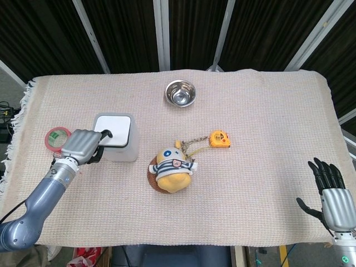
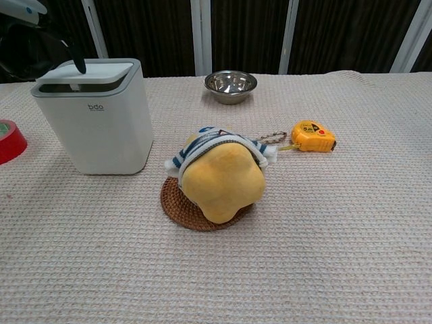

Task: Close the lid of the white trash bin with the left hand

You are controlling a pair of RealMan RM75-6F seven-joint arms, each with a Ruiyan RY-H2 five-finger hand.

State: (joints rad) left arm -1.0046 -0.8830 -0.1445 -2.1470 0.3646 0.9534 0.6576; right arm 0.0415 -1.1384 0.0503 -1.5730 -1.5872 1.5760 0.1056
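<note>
The white trash bin point(image 1: 123, 149) point(image 2: 98, 121) stands at the left of the table, and its lid point(image 1: 114, 130) point(image 2: 91, 69) lies almost flat on top. My left hand point(image 1: 82, 144) point(image 2: 34, 40) hovers at the bin's left edge, a dark fingertip over the middle of the lid. It holds nothing. My right hand point(image 1: 334, 197) rests open at the table's front right corner, far from the bin; the chest view does not show it.
A roll of red tape point(image 1: 56, 137) point(image 2: 8, 140) lies left of the bin. A steel bowl point(image 1: 180, 93) point(image 2: 230, 84) sits at the back. A yellow plush toy point(image 1: 173, 171) point(image 2: 219, 177) on a wicker coaster and a yellow tape measure point(image 1: 220, 139) point(image 2: 312, 136) occupy the middle.
</note>
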